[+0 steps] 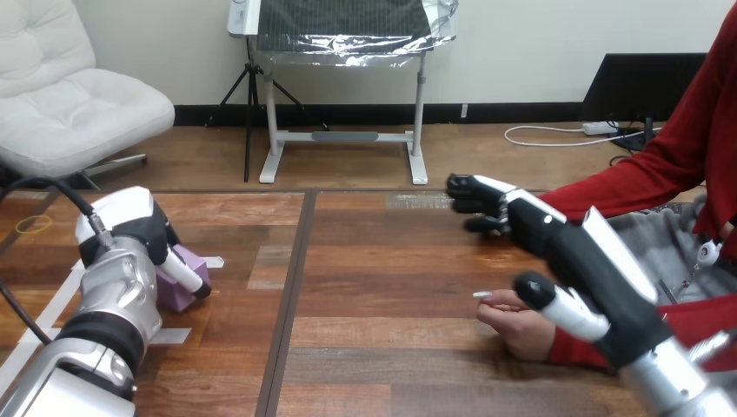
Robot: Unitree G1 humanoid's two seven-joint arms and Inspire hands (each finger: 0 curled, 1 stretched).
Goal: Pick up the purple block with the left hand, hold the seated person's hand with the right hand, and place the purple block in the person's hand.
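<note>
Head view: left hand (130, 230) sits low at the table's (374, 287) left side, right on the block (174, 297), which rests on the wood and peeks out from behind the hand. Its back faces the camera, so I cannot tell whether it is clamped on the block or only touching it. Right hand (565, 252) hangs over the table's right side, fingers spread forward and thumb apart, holding nothing. The person's hand (513, 326) lies on the table just under that thumb, and I see no grip on it.

Judging by this, the right hand's grasp is not yet secured, and the left's I cannot confirm. For the block, the grip should sit squarely on opposite faces before any lift; a hold on one corner would probably let it twist out. Lift straight up first, then carry it across.

For the right hand, come down slowly with thumb on one side of the person's hand and fingers on the other, then close lightly, enough to steady it and no more. It looks sensible to settle that hold before the block arrives, so the drop has a fixed target and the two arms do not crowd each other over the middle of the table
</note>
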